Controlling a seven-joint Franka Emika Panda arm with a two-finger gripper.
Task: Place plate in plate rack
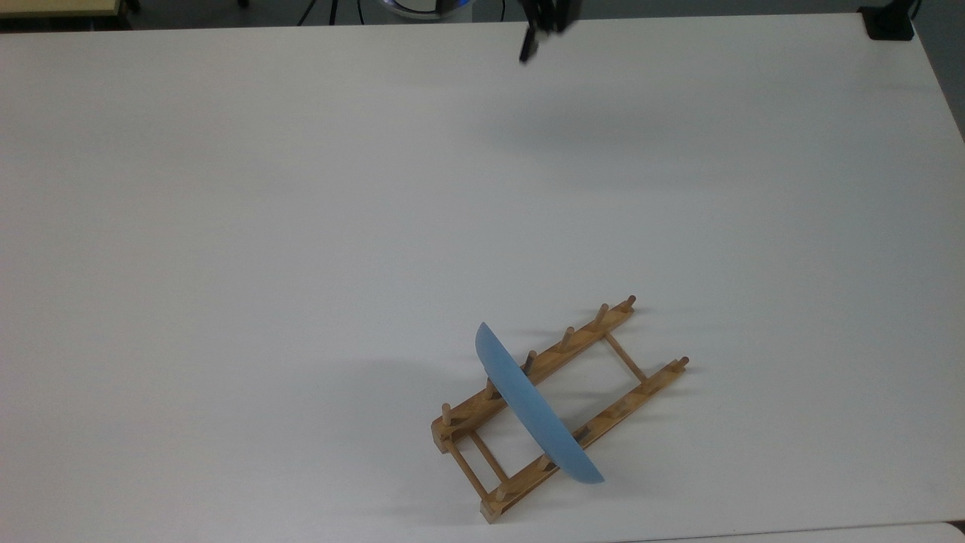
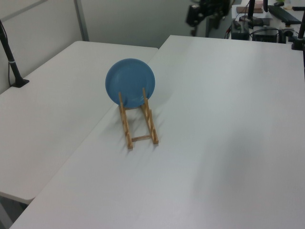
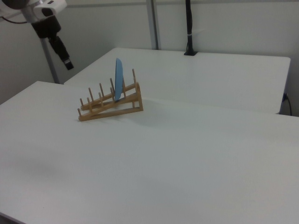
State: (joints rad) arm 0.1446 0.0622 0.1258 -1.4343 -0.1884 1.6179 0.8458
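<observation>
No writing legible; the plate [image 1: 537, 411] stands in the plate rack [image 1: 603, 418].

light-blue plate [image 1: 537, 413] stands on edge between pegs of the wooden plate rack [image 1: 603, 332].

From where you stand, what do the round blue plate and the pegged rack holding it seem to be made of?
The round light-blue plate looks like smooth plastic or glazed ceramic; its even colour leaves that open. The light-brown pegged rack looks like unpainted wood, going by its tan dowels and rails.
</observation>
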